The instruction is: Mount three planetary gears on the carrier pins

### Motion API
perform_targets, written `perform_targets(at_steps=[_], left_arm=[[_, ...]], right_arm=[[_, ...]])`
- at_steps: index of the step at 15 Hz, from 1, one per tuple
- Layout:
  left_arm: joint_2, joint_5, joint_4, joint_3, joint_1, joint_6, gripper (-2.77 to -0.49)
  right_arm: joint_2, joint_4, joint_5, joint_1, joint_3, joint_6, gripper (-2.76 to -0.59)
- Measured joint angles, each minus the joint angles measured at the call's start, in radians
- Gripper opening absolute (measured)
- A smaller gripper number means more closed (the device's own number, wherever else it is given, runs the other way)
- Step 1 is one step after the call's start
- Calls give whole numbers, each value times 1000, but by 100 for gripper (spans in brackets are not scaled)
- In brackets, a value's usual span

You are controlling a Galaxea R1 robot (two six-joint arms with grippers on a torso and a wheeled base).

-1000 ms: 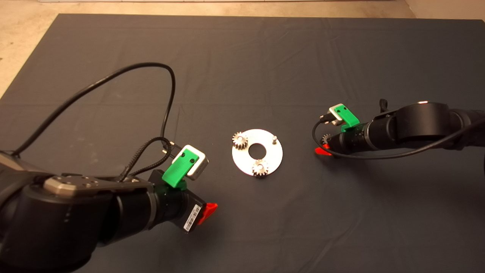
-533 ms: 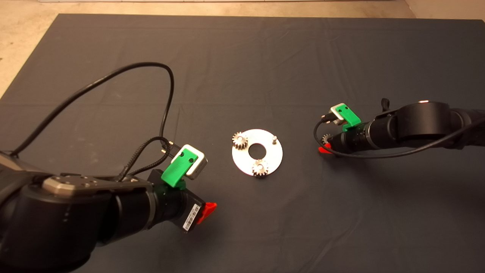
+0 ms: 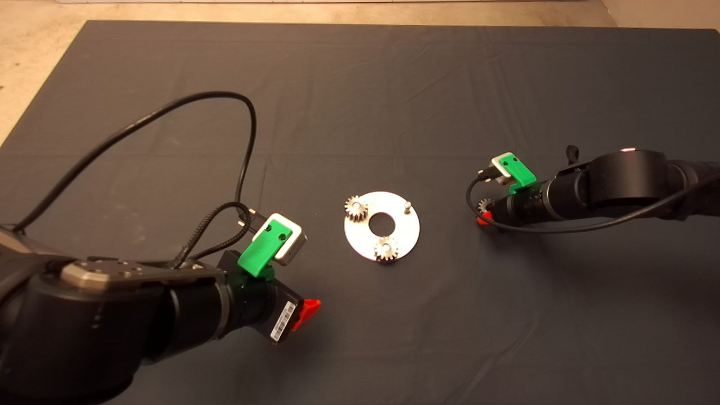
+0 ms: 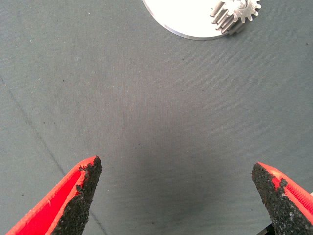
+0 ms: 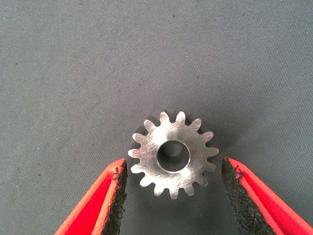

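Note:
The silver disc (image 3: 395,240) lies at mid-mat with three pegs. Two planetary gears sit on pegs, one at the disc's far left (image 3: 356,208) and one at its near edge (image 3: 386,248). The third carrier pin (image 3: 408,206) at the far right stands bare. The third gear (image 5: 172,154) lies flat on the mat to the right of the disc, partly hidden in the head view (image 3: 482,206). My right gripper (image 5: 172,196) is low over it, fingers open on either side of it, apart from its teeth. My left gripper (image 4: 176,193) is open and empty over bare mat, near-left of the disc (image 4: 195,19).
A black cable (image 3: 169,112) loops from the left arm over the mat's left half. The mat's far edge meets a beige floor (image 3: 34,50). A thin black cable (image 3: 534,229) hangs under the right arm.
My right gripper has been closing around the loose gear, with less of its red fingers showing from above. The left arm has barely moved. The disc and its two gears have not moved.

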Motion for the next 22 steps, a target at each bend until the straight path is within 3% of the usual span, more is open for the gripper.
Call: perform_targets(at_steps=[4, 22], left_arm=[[-11, 0, 2, 0, 0, 0, -104], [-14, 0, 2, 0, 0, 0, -104]], right_arm=[[0, 0, 1, 0, 0, 0, -222], [0, 0, 1, 0, 0, -2, -241]])
